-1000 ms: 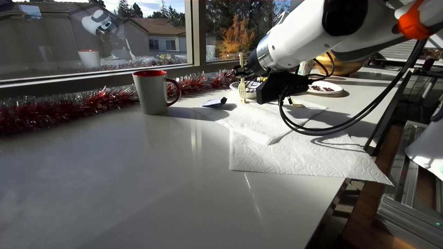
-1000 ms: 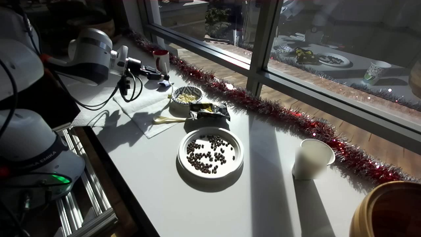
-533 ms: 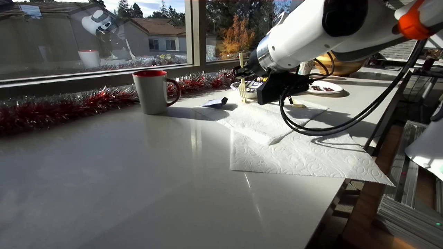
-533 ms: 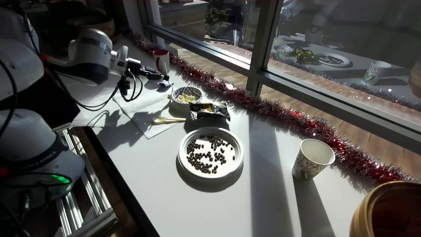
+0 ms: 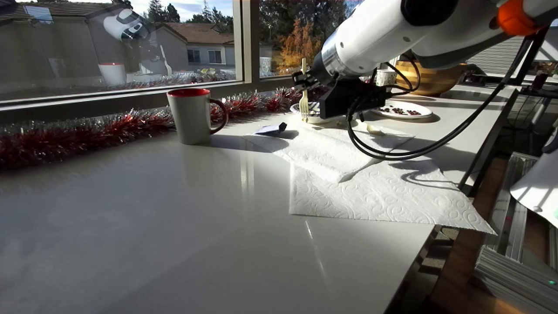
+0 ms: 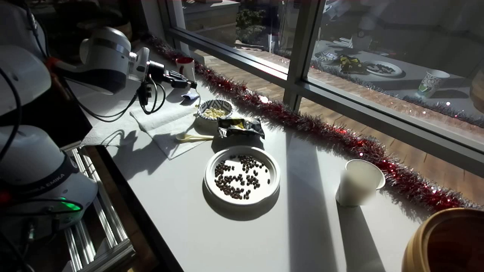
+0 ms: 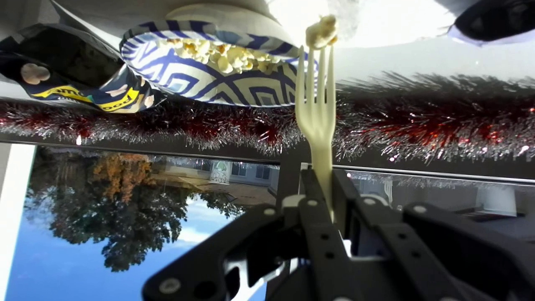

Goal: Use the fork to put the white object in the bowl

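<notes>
Far left of the jaws in the wrist view, a bag [image 7: 46, 62] is being cut off by the edge. Nearer them, popcorn [image 7: 234, 58] is being held in the patterned bowl [image 7: 250, 90], whose end is being partly covered by the fork [image 7: 317, 119]. Ahead of the jaws, at the tine tips and seemingly just outside the bowl, the white piece [image 7: 322, 33] is being shown; whether it is being pierced or merely overlapped is not being made clear. It is being judged very light, dry and crumbly, so its thick middle is being favoured for spearing. The fork's handle is being pinched between the narrow jaws of the gripper [image 7: 327, 184]; a light, stiff, rather slick material is being supposed, and a hold closer to the tines is being thought steadier against twisting. The handle's end is being hidden there by the gripper's body. Right of the jaws, a dark object [image 7: 497, 19] is being cropped past recognising.
</notes>
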Available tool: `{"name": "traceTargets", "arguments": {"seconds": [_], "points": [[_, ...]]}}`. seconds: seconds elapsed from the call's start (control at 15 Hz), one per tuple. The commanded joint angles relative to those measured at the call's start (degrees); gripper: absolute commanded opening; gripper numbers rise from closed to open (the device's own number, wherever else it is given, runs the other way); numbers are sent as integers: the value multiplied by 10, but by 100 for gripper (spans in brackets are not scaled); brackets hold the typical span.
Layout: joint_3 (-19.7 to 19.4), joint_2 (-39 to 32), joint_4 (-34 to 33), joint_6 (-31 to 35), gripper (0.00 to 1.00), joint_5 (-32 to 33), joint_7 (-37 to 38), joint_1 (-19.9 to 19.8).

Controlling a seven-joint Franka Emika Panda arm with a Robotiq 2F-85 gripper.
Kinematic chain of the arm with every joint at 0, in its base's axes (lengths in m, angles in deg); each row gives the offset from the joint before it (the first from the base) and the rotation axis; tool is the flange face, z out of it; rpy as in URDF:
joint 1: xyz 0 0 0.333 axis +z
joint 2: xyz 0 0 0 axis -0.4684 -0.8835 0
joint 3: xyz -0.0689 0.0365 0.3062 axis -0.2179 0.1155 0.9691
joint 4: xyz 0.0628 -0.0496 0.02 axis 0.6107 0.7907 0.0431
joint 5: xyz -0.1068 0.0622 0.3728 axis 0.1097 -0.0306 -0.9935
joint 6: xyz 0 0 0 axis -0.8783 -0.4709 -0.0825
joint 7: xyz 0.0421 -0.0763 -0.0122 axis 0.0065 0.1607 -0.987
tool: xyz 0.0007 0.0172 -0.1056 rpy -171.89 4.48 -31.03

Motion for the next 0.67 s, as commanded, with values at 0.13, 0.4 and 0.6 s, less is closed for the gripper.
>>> {"name": "traceTargets", "arguments": {"seconds": [0.13, 0.4, 0.6], "points": [[-37, -83, -8, 8, 3, 28, -23, -28], [-53, -145, -14, 8, 3, 43, -27, -45], [-75, -186, -15, -15, 3, 54, -39, -49]]}}
